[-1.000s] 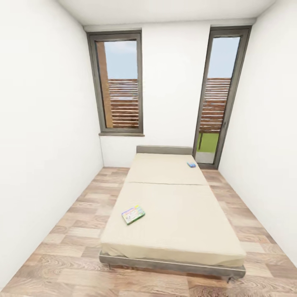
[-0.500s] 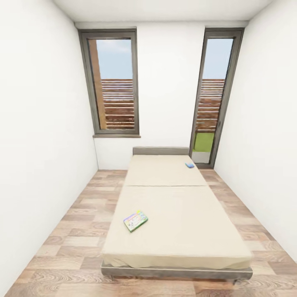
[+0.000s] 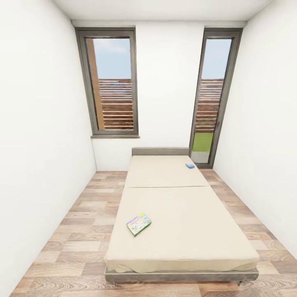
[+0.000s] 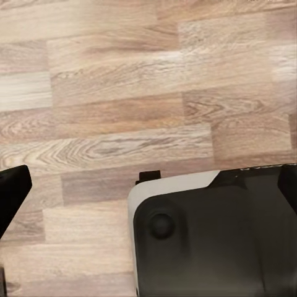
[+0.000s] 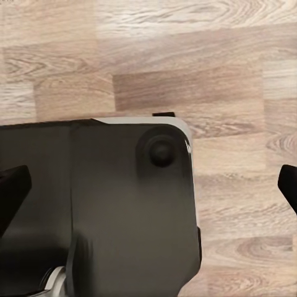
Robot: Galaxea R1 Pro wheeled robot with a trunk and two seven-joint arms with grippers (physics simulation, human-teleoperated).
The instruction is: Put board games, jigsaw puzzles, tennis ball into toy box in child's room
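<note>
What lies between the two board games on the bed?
In the head view, only bare cream mattress and its section seam separate the yellow-green game from the blue game on the bed.

Bright, even daylight from two windows (image 3: 110, 82); soft shadows, wide-angle stretch at edges.

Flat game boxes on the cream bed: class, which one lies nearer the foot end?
The yellow-green printed game box, on the front mattress section; the small blue box lies near the headboard.

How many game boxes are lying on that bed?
2. A flat yellow-green printed game box lies near the cream bed's foot, towards its left edge; a small blue box lies near the headboard, right side.
</note>
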